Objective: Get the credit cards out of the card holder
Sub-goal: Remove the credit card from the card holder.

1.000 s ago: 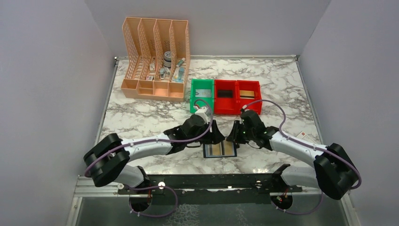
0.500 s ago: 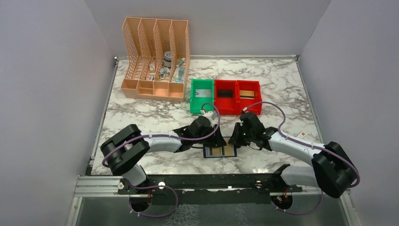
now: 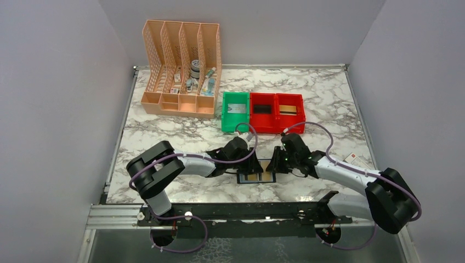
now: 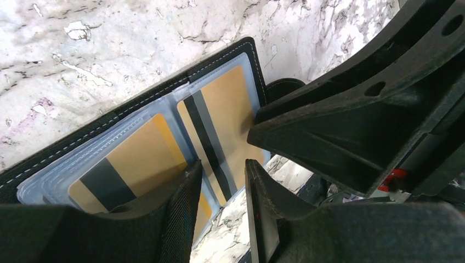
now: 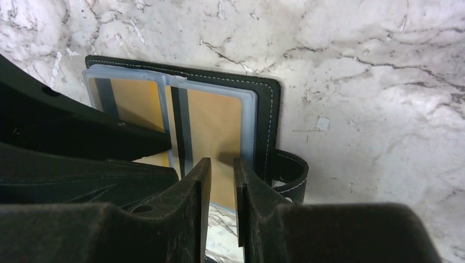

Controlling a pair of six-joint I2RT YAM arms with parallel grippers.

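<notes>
While my left gripper [image 4: 222,164] and right gripper [image 5: 221,164] hang narrow-jawed over the holder [image 5: 268,109], bite untellable, I'd draw one card [image 5: 216,123] out of the holder flat.

Barely parted, left end effector [image 4: 222,167] hangs over credit cards [image 4: 225,109].

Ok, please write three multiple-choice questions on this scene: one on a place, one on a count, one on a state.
1. Where does the card holder lie? A) on the floor B) on the table, between the left gripper and the right gripper C) held in the air
2. How many red bins are there? A) one B) two C) three
3. The card holder is A) shut B) open and empty C) open, with credit cards in its sleeves
Key: 1 B, the top view shows it there. 2 B, two stand beside the green bin. 3 C, tan cards show under clear sleeves.
</notes>
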